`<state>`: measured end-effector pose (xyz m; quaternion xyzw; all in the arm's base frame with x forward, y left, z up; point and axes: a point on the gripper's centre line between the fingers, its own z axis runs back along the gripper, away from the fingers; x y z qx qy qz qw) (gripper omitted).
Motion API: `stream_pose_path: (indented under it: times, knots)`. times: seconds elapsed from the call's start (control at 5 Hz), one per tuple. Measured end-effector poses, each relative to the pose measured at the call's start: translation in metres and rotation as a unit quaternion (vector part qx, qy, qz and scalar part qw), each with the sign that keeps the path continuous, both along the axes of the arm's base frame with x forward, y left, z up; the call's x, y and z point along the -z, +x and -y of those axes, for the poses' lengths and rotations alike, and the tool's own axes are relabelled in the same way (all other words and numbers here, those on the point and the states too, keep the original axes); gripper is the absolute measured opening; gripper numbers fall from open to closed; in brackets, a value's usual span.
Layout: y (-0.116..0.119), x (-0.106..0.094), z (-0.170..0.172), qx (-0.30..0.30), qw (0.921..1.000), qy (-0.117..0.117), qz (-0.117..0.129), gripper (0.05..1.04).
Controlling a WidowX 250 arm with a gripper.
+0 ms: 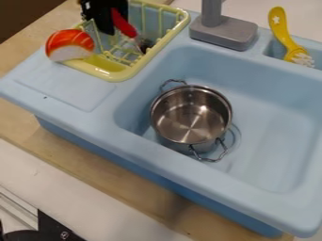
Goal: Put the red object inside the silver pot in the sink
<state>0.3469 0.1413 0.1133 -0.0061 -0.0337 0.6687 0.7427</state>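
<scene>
Blue sink [75, 87], claw [97, 25] hanging over yellow rack [117, 76]

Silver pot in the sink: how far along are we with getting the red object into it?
The pot already stands in the sink, with nothing inside. The gripper is at the yellow rack, right by a red-handled item; I can't tell whether it's grasped. Left: lift the red object out, carry it over and release it in the pot.

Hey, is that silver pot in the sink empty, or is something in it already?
Empty. The silver pot is open at the top, and its bare, shiny bottom shows with nothing lying on it.
</scene>
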Motion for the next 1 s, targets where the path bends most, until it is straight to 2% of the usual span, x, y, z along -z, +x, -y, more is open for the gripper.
stream_pose_path:
  times: [0.2, 0.4, 0.6, 0.8, 1.0]
  knots:
    - [0.001, -0.01, 0.006, 0.013, 0.9999, 0.003, -0.011, 0.402]
    - [0.007, -0.023, 0.013, 0.027, 0.9996, 0.012, -0.005, 0.402]
    - [0.009, -0.046, 0.02, 0.037, 0.9992, 0.015, 0.01, 0.389]
    - [0.01, -0.065, 0.026, 0.052, 0.9986, 0.01, 0.004, 0.377]
    - [0.012, -0.092, 0.035, 0.076, 0.997, 0.016, 0.002, 0.377]
